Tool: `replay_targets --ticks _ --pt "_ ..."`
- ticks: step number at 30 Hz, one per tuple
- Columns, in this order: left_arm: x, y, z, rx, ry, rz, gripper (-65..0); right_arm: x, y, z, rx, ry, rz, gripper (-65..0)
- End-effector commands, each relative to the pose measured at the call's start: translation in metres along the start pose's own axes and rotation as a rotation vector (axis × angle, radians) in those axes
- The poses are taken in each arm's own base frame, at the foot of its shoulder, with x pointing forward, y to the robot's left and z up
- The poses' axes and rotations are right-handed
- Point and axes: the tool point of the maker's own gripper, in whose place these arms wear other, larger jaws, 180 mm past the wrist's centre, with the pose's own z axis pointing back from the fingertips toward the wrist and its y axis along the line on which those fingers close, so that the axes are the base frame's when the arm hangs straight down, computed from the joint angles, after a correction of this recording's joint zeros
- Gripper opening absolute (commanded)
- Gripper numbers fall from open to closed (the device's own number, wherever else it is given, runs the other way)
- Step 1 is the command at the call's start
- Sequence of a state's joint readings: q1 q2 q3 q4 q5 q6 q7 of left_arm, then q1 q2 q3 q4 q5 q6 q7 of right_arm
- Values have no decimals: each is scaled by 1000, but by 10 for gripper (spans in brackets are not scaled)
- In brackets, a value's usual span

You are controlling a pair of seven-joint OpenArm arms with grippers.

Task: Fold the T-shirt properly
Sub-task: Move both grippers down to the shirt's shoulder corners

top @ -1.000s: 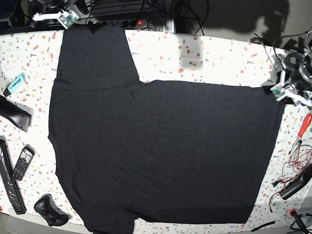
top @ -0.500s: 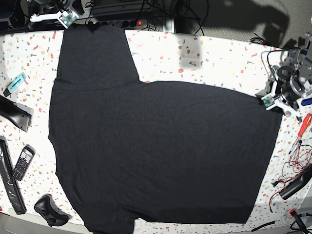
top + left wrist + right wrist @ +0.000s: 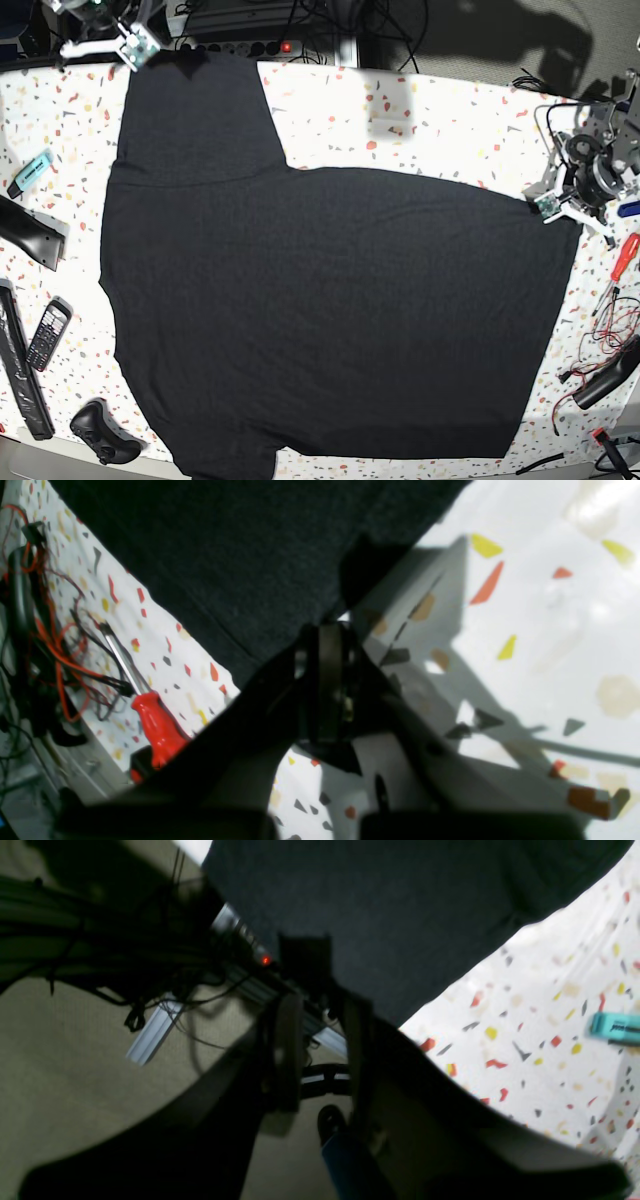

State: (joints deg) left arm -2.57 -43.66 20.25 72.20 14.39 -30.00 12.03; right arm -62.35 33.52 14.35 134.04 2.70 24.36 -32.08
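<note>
The black T-shirt (image 3: 320,300) lies spread flat over most of the speckled table (image 3: 440,120), one sleeve pointing to the far edge. My left gripper (image 3: 550,205) is at the shirt's right-hand hem corner. In the left wrist view its fingers (image 3: 327,635) are pressed together on that corner of the T-shirt (image 3: 240,555). My right gripper (image 3: 133,52) hovers at the far left by the sleeve's end. In the right wrist view it (image 3: 322,1002) stands open, with a gap showing only floor and cables, and the T-shirt (image 3: 380,905) lies just beyond.
A red screwdriver (image 3: 625,255) and tangled wires (image 3: 610,330) lie right of the hem. On the left edge are a teal marker (image 3: 30,172), a phone (image 3: 47,333), a black controller (image 3: 100,430) and long black bars (image 3: 25,232). A power strip (image 3: 240,45) runs behind the table.
My left gripper moved in to the hem corner and shut on it. My right gripper shifted slightly toward the near side and stayed about as open.
</note>
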Motion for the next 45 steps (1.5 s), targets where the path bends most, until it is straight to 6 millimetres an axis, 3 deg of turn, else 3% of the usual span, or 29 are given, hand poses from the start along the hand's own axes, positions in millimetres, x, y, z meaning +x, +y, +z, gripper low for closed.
replay_targets --ticks 1,4,7,11,19,26,32,38,45 --pt "-24 8 3 18 114 -23 -650 9 -7 2 -26 -29 42 -442" --pt "-33 7 4 18 166 -22 -650 24 -25 -1 -81 -76 113 -344" --pt "-35 4 4 13 174 -20 -650 40 -39 -6 -104 -115 173 -336" --pt "-27 -10 -1 -10 145 -8 -650 38 -53 -26 -151 -86 297 -336" --pt "-2 -36 -14 -47 112 31 -650 18 -77 -74 -172 23 454 -337" --pt "16 -47 -20 -62 82 54 -650 7 -98 -76 -186 110 539 -338" --pt "14 -49 -21 -66 102 56 -650 -23 -118 -75 -169 225 607 -338" --pt "13 -49 -21 -65 110 56 -650 -40 -108 -84 -70 229 625 -338" --pt "13 -49 -21 -65 109 56 -650 -29 -95 -91 -29 164 574 -338"
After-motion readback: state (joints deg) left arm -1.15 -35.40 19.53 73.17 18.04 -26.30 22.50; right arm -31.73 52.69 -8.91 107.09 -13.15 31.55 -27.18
